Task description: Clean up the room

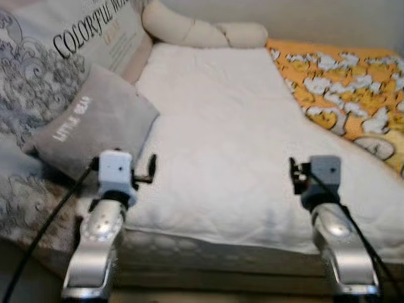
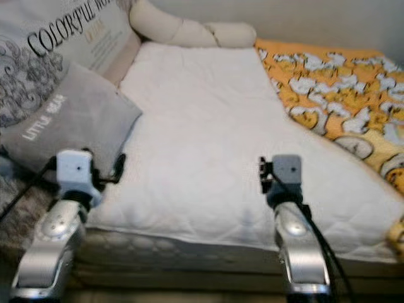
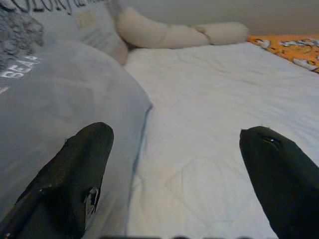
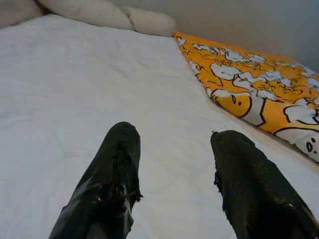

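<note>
A white quilted mattress [image 1: 221,126] lies before me. On its left edge a grey pillow [image 1: 95,123] lettered "LITTLE BEAR" leans against a big printed cushion [image 1: 57,44]. An orange blanket [image 1: 344,88] with a cartoon pattern covers the right side. My left gripper [image 3: 174,174] is open above the bed's near left corner; one finger [image 3: 75,174] hangs over the grey pillow [image 3: 60,99], the other over the white cover. My right gripper [image 4: 174,164] is open and empty, over the mattress [image 4: 75,89], left of the orange blanket [image 4: 249,84].
A long beige bolster [image 1: 196,30] lies along the head of the bed by the wall. The mattress's front edge [image 1: 221,249] runs just under both wrists. Black cables trail down from each arm.
</note>
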Robot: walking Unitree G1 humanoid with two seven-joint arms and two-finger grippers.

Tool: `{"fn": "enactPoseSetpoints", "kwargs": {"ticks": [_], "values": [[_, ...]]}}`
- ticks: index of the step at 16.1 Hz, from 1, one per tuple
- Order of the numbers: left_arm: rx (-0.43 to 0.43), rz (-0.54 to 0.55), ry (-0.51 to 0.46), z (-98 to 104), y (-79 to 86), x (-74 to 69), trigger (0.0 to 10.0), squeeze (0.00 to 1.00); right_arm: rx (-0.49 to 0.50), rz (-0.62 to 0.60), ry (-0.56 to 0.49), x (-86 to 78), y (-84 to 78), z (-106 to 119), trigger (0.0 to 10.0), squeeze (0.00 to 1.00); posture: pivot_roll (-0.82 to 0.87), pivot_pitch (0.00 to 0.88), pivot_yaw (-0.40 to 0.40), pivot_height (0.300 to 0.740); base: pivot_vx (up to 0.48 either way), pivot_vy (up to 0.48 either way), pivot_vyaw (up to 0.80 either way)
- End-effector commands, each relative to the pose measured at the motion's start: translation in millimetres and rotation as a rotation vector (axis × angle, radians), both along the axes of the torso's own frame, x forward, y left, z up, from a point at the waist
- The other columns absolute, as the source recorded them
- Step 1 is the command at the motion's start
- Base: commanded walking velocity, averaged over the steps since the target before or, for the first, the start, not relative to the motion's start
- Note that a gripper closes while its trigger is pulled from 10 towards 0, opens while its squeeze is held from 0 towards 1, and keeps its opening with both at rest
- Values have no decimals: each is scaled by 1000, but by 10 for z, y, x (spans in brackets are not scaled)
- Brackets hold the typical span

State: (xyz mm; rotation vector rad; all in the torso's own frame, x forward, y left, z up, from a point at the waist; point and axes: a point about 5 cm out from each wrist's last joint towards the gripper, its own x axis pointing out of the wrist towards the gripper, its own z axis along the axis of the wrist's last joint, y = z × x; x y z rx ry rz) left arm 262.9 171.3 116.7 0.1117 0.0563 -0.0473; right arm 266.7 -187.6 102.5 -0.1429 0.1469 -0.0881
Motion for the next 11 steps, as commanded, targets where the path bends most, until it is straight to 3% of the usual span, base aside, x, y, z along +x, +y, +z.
{"fn": "enactPoseSetpoints", "kwargs": {"ticks": [1,5,11], "values": [[-5,-22,1,-5,-90,-1,10000,1000,3,-14,4,-5,-67,-4,10000,0,60,0,-14,740,0,-442,0],[-4,-13,5,-20,-70,-5,10000,1000,12,12,-3,-12,-3,17,10000,0,43,0,-14,740,0,-435,0],[0,-18,7,-20,-102,9,10000,1000,-16,-8,12,-3,-92,-3,10000,0,51,0,-10,740,0,-435,0]]}}
